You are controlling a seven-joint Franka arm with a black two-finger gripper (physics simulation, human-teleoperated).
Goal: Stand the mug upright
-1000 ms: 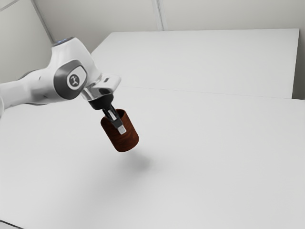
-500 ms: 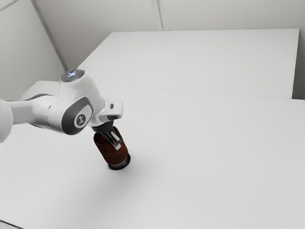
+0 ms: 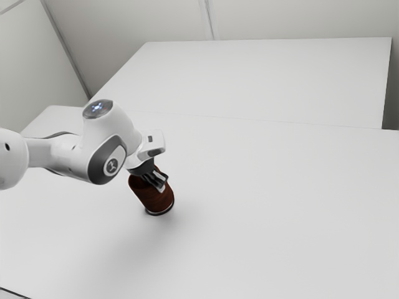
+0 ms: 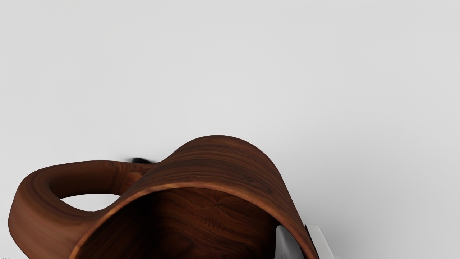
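Gripper (image 3: pixel 161 184) status: closed on the wall of the mug (image 3: pixel 153 198), with the pads parted by little more than the thickness of that wall. The wrist view gives me the detail of this grip: one finger (image 4: pixel 285 242) lies inside the mouth, against the inner face; the other finger (image 4: pixel 320 241) bears on the outer face, directly opposite.

The mug's mouth faces back toward my hand. Through the rim (image 4: pixel 201 185) I read the dark wood grain of the interior down to the inner floor. The handle (image 4: pixel 27 208) stands out on the side of the body away from the pinched wall, apart from both fingers; I take its position from the wrist view.

The exterior view supplies the height and posture. The mug is directly below the gripper, base down, at the white tabletop (image 3: pixel 268 205), with a dark contact shadow around the base. Its body slants across that view, mouth toward the exterior view's left, but the camera is itself canted; I cannot tell whether the base is seated flat.

From the gripper, the arm (image 3: pixel 50 152) extends toward the exterior view's left. Beyond the tabletop, well apart from the gripper, are a second white surface (image 3: pixel 262 81) and the pale wall (image 3: pixel 299 18).
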